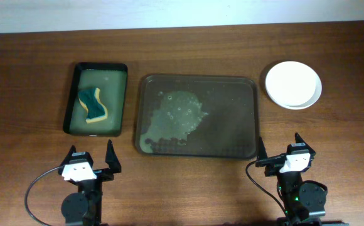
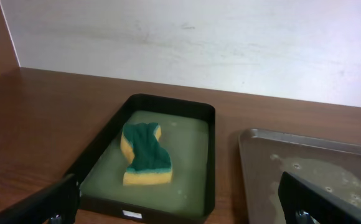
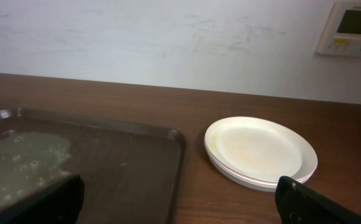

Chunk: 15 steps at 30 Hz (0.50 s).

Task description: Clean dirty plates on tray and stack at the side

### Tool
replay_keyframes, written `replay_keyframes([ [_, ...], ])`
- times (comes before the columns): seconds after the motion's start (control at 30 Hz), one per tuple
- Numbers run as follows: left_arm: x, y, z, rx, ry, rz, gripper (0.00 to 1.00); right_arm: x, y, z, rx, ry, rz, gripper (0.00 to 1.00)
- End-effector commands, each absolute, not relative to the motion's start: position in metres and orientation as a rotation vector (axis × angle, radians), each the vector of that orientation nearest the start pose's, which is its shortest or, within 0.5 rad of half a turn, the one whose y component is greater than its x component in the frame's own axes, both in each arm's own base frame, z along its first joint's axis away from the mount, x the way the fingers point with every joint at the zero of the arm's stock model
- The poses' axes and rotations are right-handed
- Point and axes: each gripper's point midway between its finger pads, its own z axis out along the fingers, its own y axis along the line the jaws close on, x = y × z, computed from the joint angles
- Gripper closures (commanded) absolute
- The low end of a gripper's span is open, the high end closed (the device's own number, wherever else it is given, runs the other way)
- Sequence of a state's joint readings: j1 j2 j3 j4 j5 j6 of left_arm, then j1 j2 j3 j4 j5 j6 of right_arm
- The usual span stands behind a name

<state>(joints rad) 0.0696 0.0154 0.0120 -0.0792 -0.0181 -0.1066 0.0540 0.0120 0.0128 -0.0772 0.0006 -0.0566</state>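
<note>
Claws sit nearest, the left gripper (image 1: 91, 150) and right gripper (image 1: 279, 145) both released, holding nothing. Beyond them the tray (image 1: 232, 129) carries only soapy water; a careless nudge could slop it onto the table (image 1: 31, 75). Far right, the plates (image 1: 293, 83) sit stacked beside the tray; how many there are, and whether smears hide underneath, I cannot tell.

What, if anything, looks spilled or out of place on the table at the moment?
A pale, bubbly puddle covers the left half of the tray, which holds no plates. Otherwise nothing stands out: the plates sit stacked right of it, and the sponge lies in liquid in the small black tray.
</note>
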Motion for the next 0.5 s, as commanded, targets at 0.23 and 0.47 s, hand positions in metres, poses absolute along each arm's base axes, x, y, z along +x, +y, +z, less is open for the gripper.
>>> replay_keyframes([
  [0.23, 0.2450, 0.0194, 0.1553, -0.104, 1.651, 0.033, 0.01, 0.2457, 0.0121, 0.1553, -0.084, 1.649, -0.008, 0.02],
  [0.47, 0.2451, 0.0187, 0.1553, -0.030, 1.655, 0.095, 0.01, 0.2457, 0.0121, 0.1553, -0.084, 1.649, -0.008, 0.02],
])
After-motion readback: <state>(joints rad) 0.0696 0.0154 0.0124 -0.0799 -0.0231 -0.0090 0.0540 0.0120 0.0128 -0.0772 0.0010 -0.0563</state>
